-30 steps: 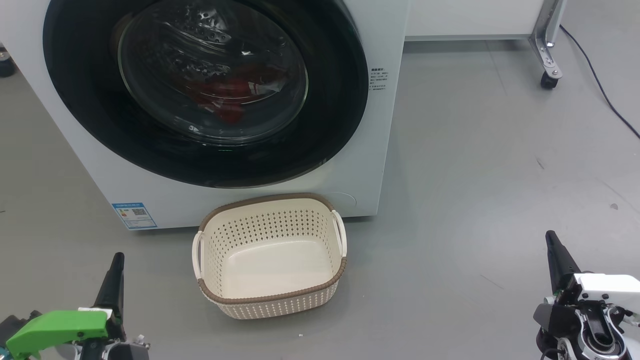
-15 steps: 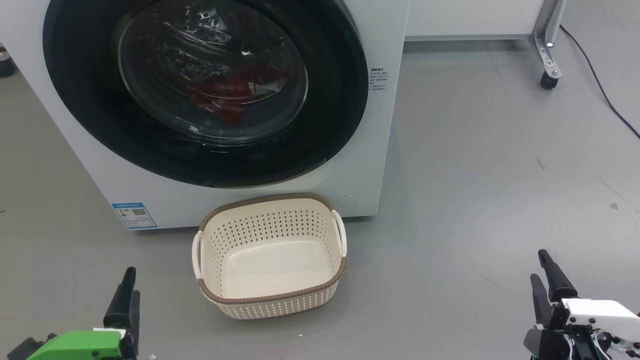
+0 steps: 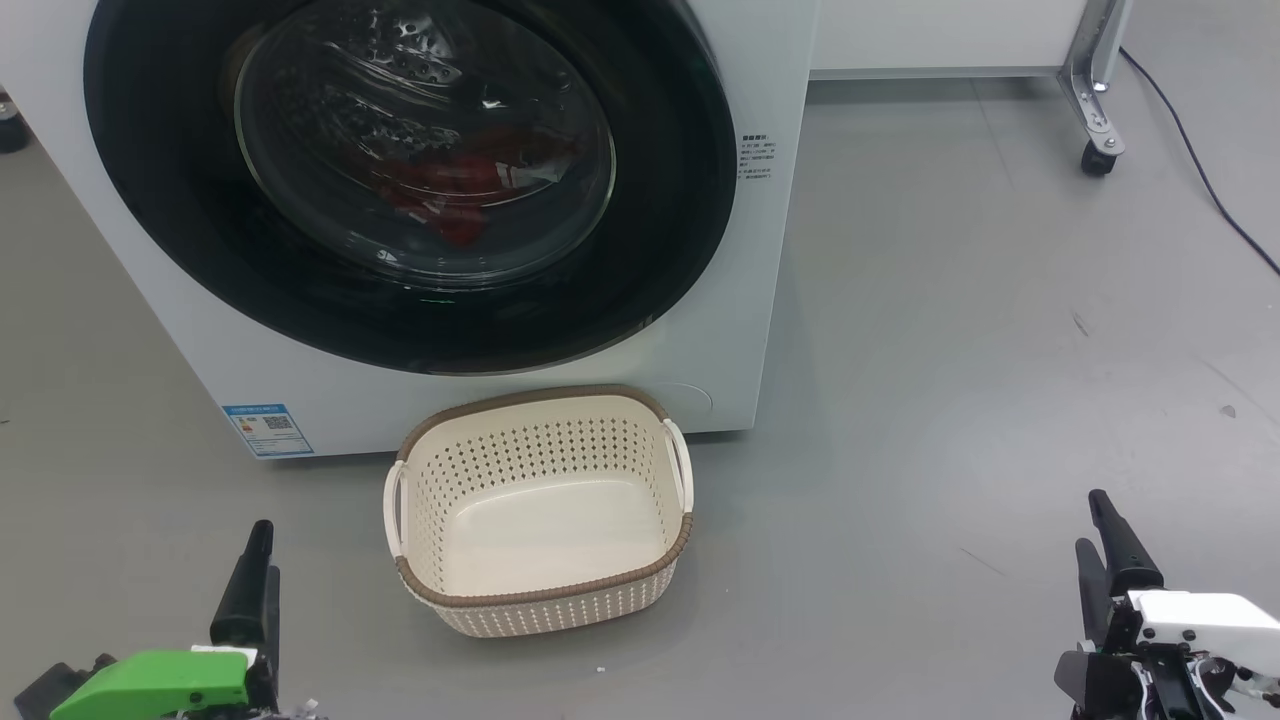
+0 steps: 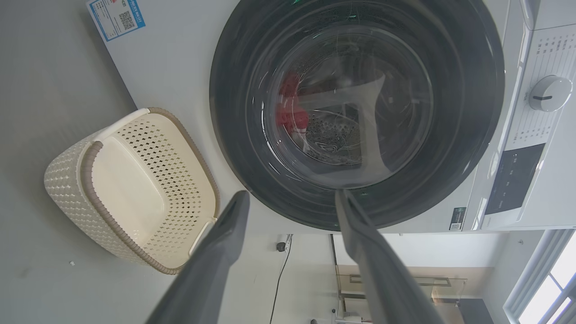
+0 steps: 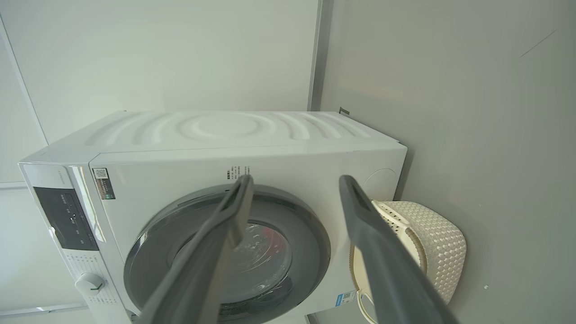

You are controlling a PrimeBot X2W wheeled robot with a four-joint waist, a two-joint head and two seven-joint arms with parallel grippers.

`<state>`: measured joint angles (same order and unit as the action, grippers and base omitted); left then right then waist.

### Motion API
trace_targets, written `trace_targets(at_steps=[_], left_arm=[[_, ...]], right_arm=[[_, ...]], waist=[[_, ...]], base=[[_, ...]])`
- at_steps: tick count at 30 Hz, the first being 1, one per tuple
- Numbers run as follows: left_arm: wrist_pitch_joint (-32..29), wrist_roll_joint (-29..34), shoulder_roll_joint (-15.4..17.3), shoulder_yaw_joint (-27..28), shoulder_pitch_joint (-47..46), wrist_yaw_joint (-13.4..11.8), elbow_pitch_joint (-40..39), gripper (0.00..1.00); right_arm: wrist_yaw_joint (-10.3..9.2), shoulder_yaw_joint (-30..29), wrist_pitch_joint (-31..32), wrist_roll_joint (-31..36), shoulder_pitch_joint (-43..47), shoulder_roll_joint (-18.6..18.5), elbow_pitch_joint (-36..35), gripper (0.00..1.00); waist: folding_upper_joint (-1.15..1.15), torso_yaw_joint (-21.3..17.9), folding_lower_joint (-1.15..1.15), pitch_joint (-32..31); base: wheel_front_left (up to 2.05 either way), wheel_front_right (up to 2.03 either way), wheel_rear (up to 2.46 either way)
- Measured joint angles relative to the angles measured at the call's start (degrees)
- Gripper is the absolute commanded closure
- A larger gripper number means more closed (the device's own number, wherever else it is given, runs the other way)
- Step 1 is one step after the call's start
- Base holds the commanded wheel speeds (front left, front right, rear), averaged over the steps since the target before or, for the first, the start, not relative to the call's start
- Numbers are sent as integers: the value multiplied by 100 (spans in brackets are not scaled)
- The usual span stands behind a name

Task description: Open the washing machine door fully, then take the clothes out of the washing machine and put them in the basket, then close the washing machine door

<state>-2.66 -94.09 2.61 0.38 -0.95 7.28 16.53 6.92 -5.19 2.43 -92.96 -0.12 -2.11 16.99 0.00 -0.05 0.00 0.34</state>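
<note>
Left hand (image 4: 291,194) and right hand (image 5: 295,180) spread, empty; door (image 3: 660,200), upper left, looks shut, so pulling it open comes next.

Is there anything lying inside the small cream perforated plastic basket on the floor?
No, the basket shows a bare cream bottom; the red jersey fabric lies behind the closed round glossy black door and its glass.

Barred from the clothes (image 3: 450,190) by the shut washing machine door (image 3: 410,110). Hemmed in low by the basket (image 3: 545,592), just before the washing machine (image 3: 775,280). Free to pass over the floor (image 3: 950,350) rightward.
</note>
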Motion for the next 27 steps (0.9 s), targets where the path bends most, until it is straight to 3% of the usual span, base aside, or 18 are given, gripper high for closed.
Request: trace_targets(at_steps=[11,20,27], left_arm=[[294,448,79,-121,-46,0,-119,0],[559,1424,379,-387,-141,0,-181,0],[688,2213,527,-564,-145,-1,-156,0]], right_arm=[[0,159,-247,593,-34,-199,-11,0],[-2,391,-489,1507,-67,-463,-16,0],[-194,620,-635,2375,-176,-659,-9,0]], waist=[[0,5,0,10],[0,7,0,13],[0,8,0,9]], base=[[0,0,0],[0,0,0],[0,0,0]])
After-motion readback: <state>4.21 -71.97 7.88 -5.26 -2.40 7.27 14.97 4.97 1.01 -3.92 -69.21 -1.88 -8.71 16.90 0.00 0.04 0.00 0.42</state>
